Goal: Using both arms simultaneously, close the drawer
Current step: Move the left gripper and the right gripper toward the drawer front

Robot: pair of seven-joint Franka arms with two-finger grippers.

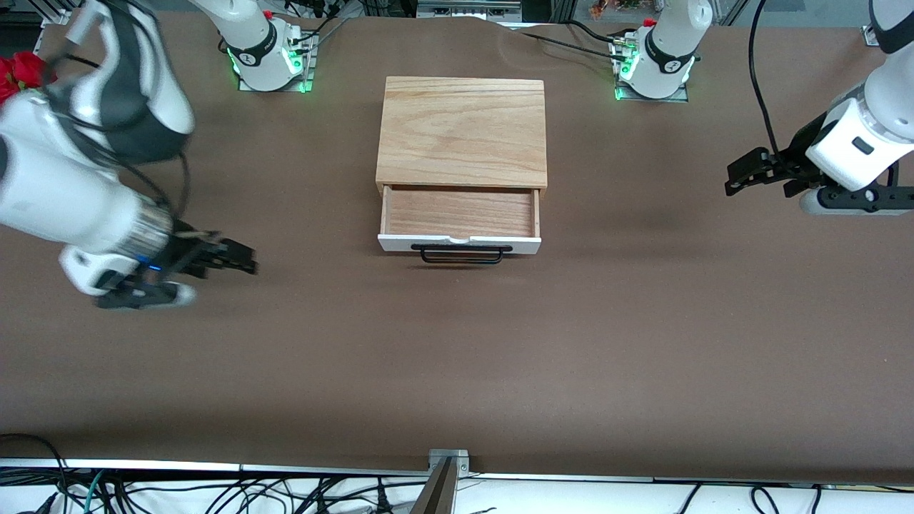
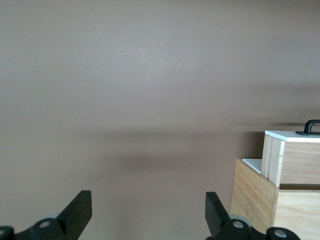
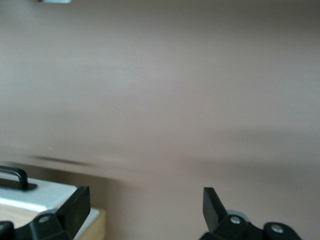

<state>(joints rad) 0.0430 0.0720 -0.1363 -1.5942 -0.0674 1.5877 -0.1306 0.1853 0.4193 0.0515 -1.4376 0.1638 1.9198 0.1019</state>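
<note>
Light wooden box (image 1: 463, 132) sits mid-table, between the arm bases; the drawer (image 1: 459, 221) is pulled out toward the front camera, its black handle (image 1: 462, 254) untouched. Left gripper (image 1: 742, 175) hangs over bare table toward its arm's end, fingers (image 2: 77, 212) spread apart, empty. Right gripper (image 1: 239, 258), slightly blurred, hangs over its arm's end, jaws apparently open, empty.

Nothing readable here, honestly. Each arm base (image 1: 268, 53) carries a small dark round emblem on its white shell, but it's too tiny to make out. The wooden box (image 1: 463, 132) and drawer (image 1: 459, 221) show plain surfaces only.
</note>
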